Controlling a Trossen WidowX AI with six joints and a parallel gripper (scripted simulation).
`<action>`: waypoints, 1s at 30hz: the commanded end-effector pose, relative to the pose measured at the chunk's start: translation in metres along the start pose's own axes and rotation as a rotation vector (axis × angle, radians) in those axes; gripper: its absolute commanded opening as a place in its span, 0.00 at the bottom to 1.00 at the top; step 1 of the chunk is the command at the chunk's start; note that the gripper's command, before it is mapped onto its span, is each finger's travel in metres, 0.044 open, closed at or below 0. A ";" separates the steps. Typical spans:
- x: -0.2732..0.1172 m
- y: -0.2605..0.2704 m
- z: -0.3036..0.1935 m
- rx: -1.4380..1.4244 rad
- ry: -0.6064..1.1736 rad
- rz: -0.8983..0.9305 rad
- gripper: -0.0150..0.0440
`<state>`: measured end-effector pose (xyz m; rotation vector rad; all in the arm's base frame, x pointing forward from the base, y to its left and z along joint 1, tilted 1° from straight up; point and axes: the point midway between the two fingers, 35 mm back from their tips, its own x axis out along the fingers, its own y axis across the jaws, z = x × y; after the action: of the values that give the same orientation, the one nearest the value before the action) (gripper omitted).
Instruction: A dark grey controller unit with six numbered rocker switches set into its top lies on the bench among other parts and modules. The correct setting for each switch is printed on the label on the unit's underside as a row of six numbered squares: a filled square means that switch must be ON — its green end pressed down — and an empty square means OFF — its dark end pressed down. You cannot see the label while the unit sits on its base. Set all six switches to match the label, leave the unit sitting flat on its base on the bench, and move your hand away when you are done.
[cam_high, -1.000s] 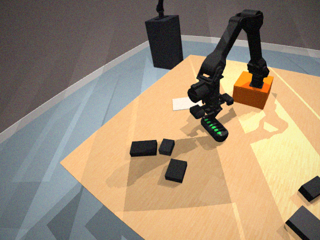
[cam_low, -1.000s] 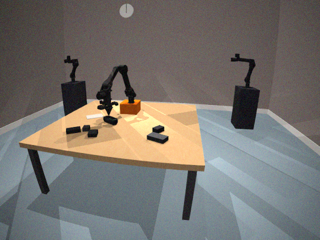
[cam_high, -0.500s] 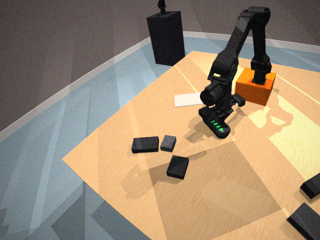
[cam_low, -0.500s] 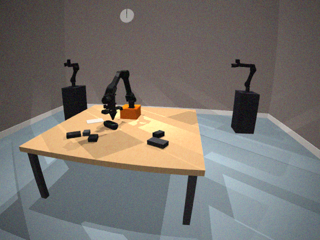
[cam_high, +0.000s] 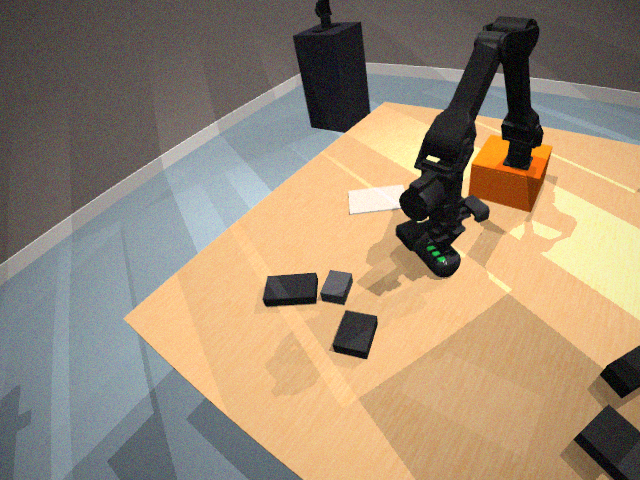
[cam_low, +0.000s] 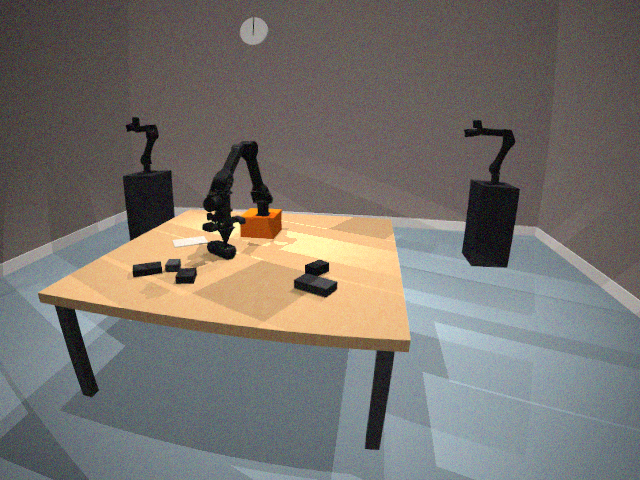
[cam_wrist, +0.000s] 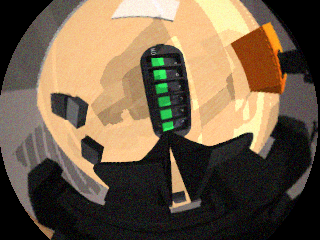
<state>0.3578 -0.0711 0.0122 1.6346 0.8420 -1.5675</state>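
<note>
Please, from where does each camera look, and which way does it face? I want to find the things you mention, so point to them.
Top: high beyond the table's front, looking down at the dark grey six-switch controller unit (cam_high: 445, 266) (cam_low: 221, 250) (cam_wrist: 166, 92); whole arm visible.
Exterior: farther back, facing the wooden table (cam_low: 310, 322) and back wall; whole arm visible.
Wrist: on the arm, looking past the black end effector (cam_high: 431, 242) (cam_low: 225, 243) (cam_wrist: 169, 137); only fingers and nearby parts visible.
All share the unit.

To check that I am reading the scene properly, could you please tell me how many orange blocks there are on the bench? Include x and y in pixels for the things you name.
1: the orange block (cam_high: 498, 186) (cam_low: 253, 227) (cam_wrist: 254, 60) stands under the arm's base; parts outside the views can't be judged.
</note>
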 end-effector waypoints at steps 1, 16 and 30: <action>0.008 -0.002 0.001 0.004 -0.001 -0.005 0.25; 0.028 -0.003 0.001 0.004 -0.001 -0.006 0.25; 0.028 -0.003 0.001 0.004 -0.001 -0.006 0.25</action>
<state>0.3580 -0.0713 -0.0152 1.6345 0.8421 -1.5685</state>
